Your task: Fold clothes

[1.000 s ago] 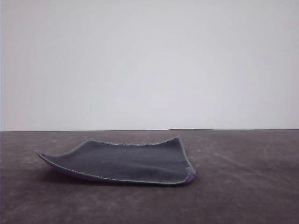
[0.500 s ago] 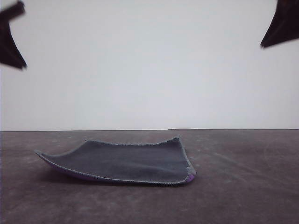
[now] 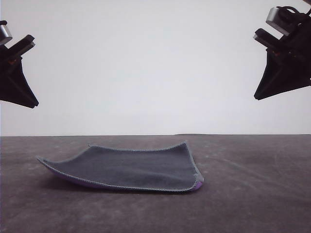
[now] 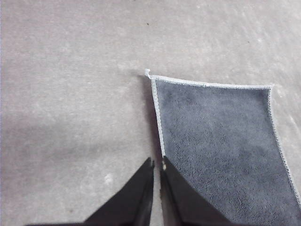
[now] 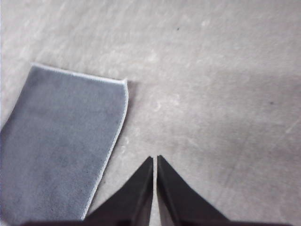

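Observation:
The clothes are one small square cloth [image 3: 131, 167] lying dark grey face up on the table, its purple underside peeking out along the near edge. It also appears in the left wrist view as the cloth [image 4: 221, 141] and in the right wrist view as the cloth [image 5: 61, 141]. My left gripper [image 3: 30, 103] hangs high above the table at the left, fingers shut and holding nothing [image 4: 156, 165]. At the upper right my right gripper [image 3: 258, 96] hangs at a similar height, shut and holding nothing too [image 5: 155, 160].
A dark grey table [image 3: 252, 194] spreads around the cloth, bare to the left, right and front. A plain white wall [image 3: 155, 63] stands behind it.
Both arms have come down into the front view from the top corners and moved lower and slightly inward. The cloth has not moved.

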